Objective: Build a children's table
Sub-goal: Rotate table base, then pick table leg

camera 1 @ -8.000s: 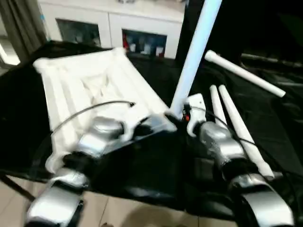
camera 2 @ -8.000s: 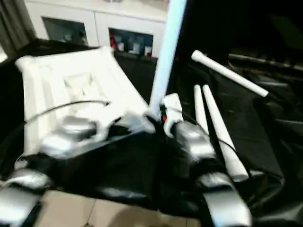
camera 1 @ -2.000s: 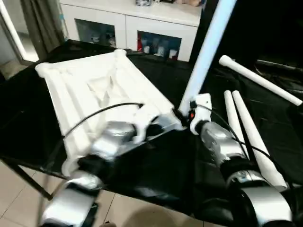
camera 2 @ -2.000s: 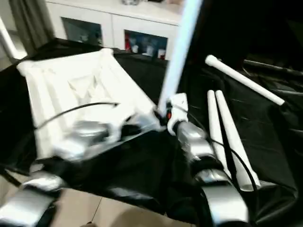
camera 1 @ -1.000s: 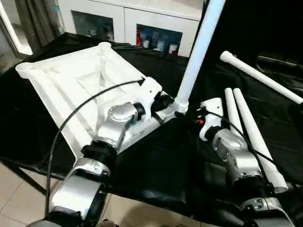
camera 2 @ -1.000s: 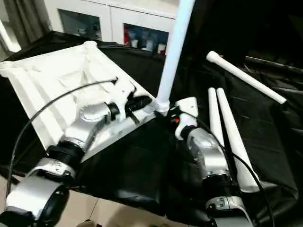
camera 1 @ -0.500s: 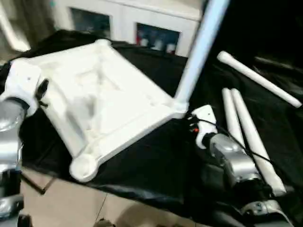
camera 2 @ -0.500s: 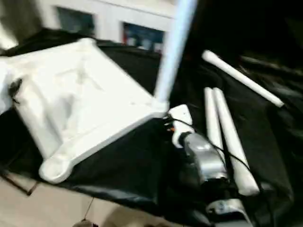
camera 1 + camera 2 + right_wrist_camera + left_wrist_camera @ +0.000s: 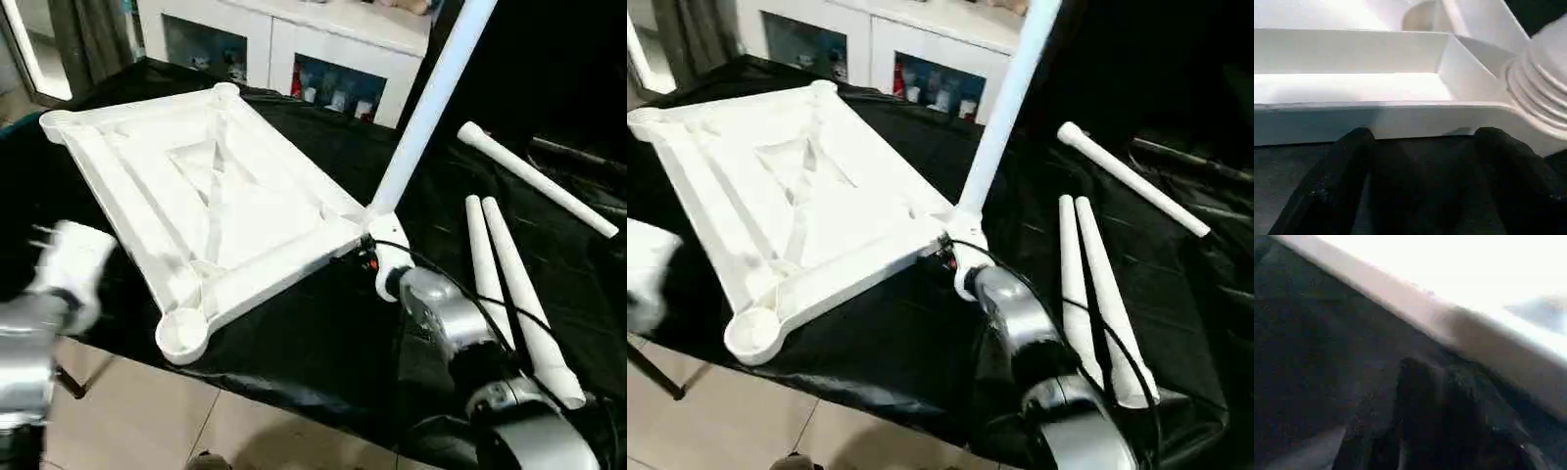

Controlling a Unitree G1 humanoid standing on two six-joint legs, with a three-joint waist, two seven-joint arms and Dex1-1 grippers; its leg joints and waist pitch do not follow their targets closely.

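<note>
The white tabletop (image 9: 245,230) lies upside down on the black-covered table. One white leg (image 9: 421,117) stands upright in its near right corner socket (image 9: 377,217). My right gripper (image 9: 1422,144) sits low at that corner, open, its two black fingers (image 9: 1352,152) just short of the tabletop's rim (image 9: 1376,120) with nothing between them. The leg's ribbed base (image 9: 1540,93) is beside it. Three loose legs lie to the right: a pair (image 9: 505,279) side by side and one (image 9: 539,181) farther back. My left arm (image 9: 59,284) hangs off the table's left front edge, close to the rim (image 9: 1488,347).
A white glass-fronted cabinet (image 9: 294,49) stands behind the table. Black cloth (image 9: 313,343) covers the table, and tiled floor (image 9: 147,411) shows past its front edge. The tabletop's near left corner socket (image 9: 183,335) stands without a leg.
My left arm has left the leg's corner and swung back left, off the tabletop. My right gripper has moved in to that corner. The camera has also shifted.
</note>
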